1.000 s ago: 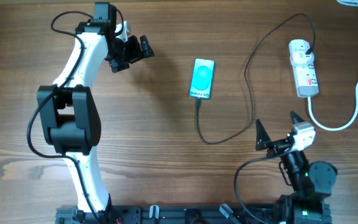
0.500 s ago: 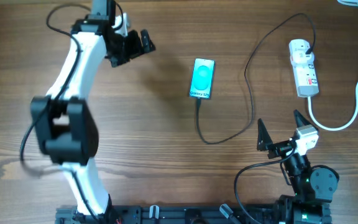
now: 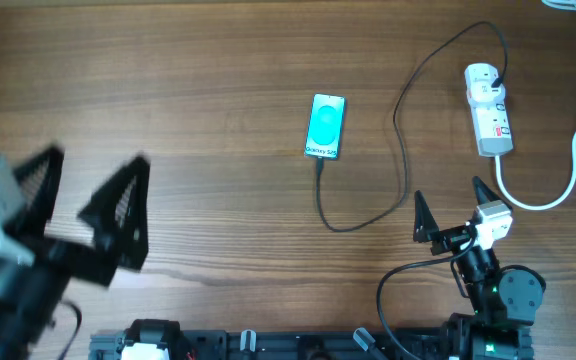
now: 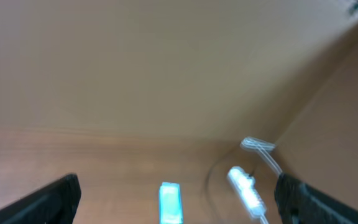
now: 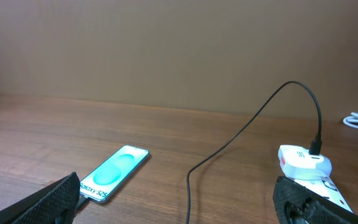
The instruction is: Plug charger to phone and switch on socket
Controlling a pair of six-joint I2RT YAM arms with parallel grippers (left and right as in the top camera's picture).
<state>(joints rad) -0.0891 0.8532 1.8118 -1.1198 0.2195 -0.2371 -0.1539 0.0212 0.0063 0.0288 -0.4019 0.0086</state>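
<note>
The phone (image 3: pixel 327 126) lies flat at the table's middle, teal screen up. The charger (image 3: pixel 404 160), a thin black cable, runs from the phone's near edge in a loop to the white socket (image 3: pixel 490 112) at the back right, where its plug sits. My left gripper (image 3: pixel 83 190) is open and empty, raised high at the front left, large and blurred. Its wrist view is blurred and shows the phone (image 4: pixel 169 202) and socket (image 4: pixel 244 186) far off between its fingers (image 4: pixel 178 190). My right gripper (image 3: pixel 448 212) is open and empty at the front right, with the phone (image 5: pixel 114 173), charger (image 5: pixel 229 144) and socket (image 5: pixel 306 163) ahead of its jaws (image 5: pixel 179 205).
A thick white cord (image 3: pixel 553 190) curves from the socket toward the right edge and back corner. The right arm's base (image 3: pixel 493 295) stands at the front edge.
My left arm has swung from the back left of the table up and toward the front left, close to the overhead camera. The right gripper, phone and cable have barely moved.
</note>
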